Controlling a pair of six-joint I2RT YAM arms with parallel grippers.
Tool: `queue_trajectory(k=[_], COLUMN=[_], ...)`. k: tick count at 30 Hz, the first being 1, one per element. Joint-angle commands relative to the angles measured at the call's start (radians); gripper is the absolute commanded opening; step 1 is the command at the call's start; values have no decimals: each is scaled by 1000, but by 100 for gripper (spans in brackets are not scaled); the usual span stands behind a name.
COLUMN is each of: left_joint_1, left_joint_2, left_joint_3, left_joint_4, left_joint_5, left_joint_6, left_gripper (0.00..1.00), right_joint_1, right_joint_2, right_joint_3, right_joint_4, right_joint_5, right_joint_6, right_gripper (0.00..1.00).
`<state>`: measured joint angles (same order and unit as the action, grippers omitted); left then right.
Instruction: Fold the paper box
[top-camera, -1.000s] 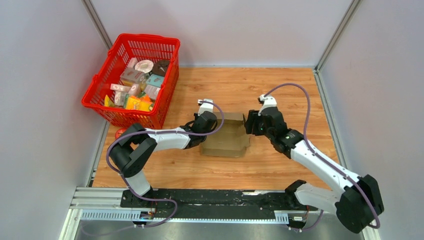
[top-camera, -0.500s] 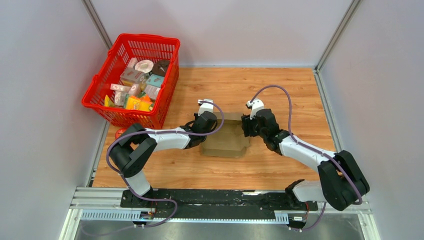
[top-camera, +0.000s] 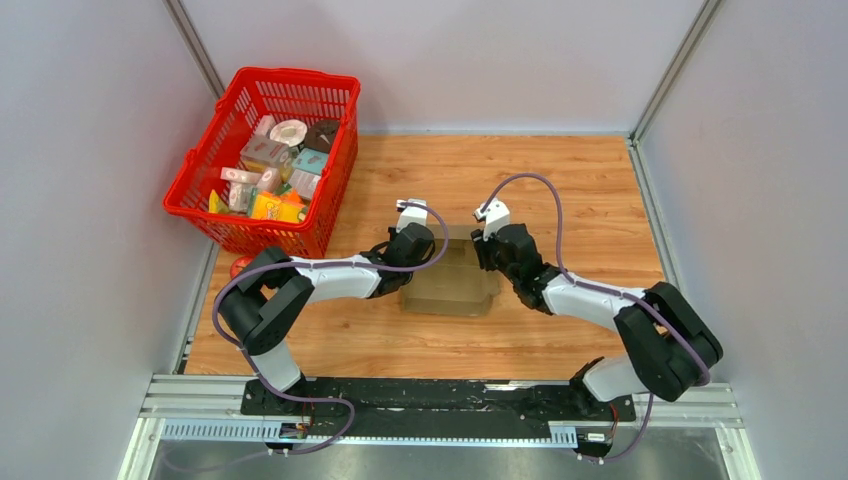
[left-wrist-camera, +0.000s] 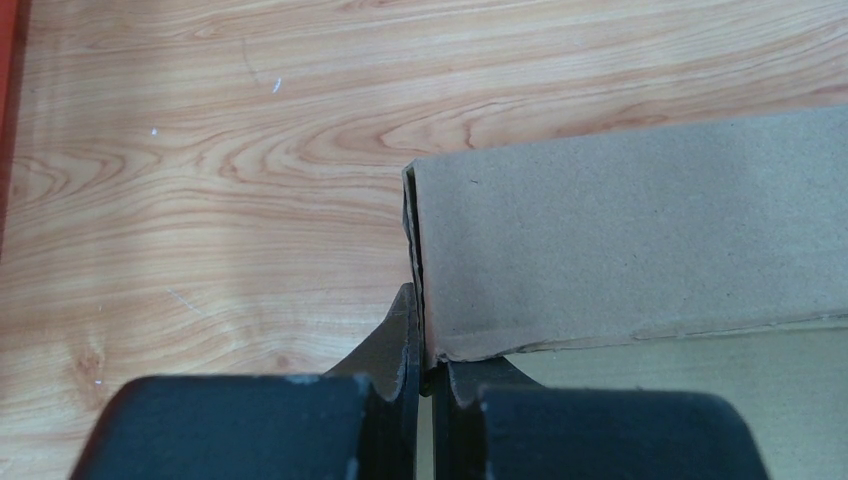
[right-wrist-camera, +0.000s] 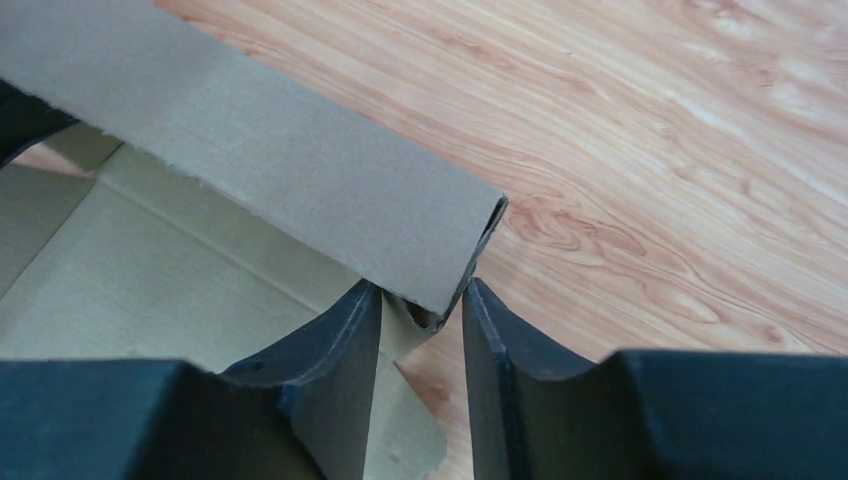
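paper box (left-wrist-camera: 640, 230) cropped (both wrist views), red basket (top-camera: 262, 234) contents illegible

Wooden table (top-camera: 560, 180), paper box (top-camera: 450, 285) at centre, red basket (top-camera: 262, 232) far left

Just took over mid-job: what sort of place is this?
Probably a lab test cell: plain grey walls on metal framing enclose a wooden table, with a red basket of small packages near the paper box.
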<state>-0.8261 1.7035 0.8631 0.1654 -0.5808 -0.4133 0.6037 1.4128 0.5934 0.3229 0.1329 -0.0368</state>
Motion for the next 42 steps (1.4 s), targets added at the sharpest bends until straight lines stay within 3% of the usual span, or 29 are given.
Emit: queue_trajectory(k=[1, 9, 15, 16, 18, 20, 28, 31, 32, 36, 37, 39, 42], left_joint_1=[-30, -38, -41, -39, -41, -42, -45, -45, -45, -45, -45, -45, -45], left_joint_2=[-21, -31, -53, -45, -39, -36, -44, -45, -47, -53, -57, -59, -59], left_joint_3=[42, 45, 34, 36, 42, 42, 37, 33, 33, 34, 33, 34, 31], left_joint_4=[-27, -44, -40, -40, -41, -44, -38, -40, -41, -66, -67, -75, -76], left_joint_5=[9, -1, -4, 1, 4, 3, 4, 1, -4, -20, -25, -34, -34], left_joint_6=[14, 8, 7, 2, -4, -12, -19, -21, -22, -25, -28, -33, -33], left_gripper=[0, 0, 0, 0, 0, 0, 0, 0, 0, 0, 0, 0, 0], right_joint_1=[27, 54, 105, 116, 166, 206, 235, 235, 234, 235, 234, 234, 228], right_joint_2=[46, 81, 169, 188, 247, 274, 284, 260, 241, 108, 82, -7, -113], right_joint_3=[12, -3, 37, 48, 71, 75, 77, 80, 82, 117, 121, 121, 123], right_joint_4=[128, 174, 206, 208, 217, 248, 254, 204, 177, -77, -193, -298, -519], right_joint_5=[155, 269, 440, 482, 707, 802, 850, 772, 713, 659, 642, 603, 533], right_joint_6=[30, 120, 126, 126, 127, 110, 80, 90, 125, 279, 305, 389, 509], right_gripper=[34, 34, 31, 27, 15, 1, 0, 0, 4, 53, 60, 71, 79])
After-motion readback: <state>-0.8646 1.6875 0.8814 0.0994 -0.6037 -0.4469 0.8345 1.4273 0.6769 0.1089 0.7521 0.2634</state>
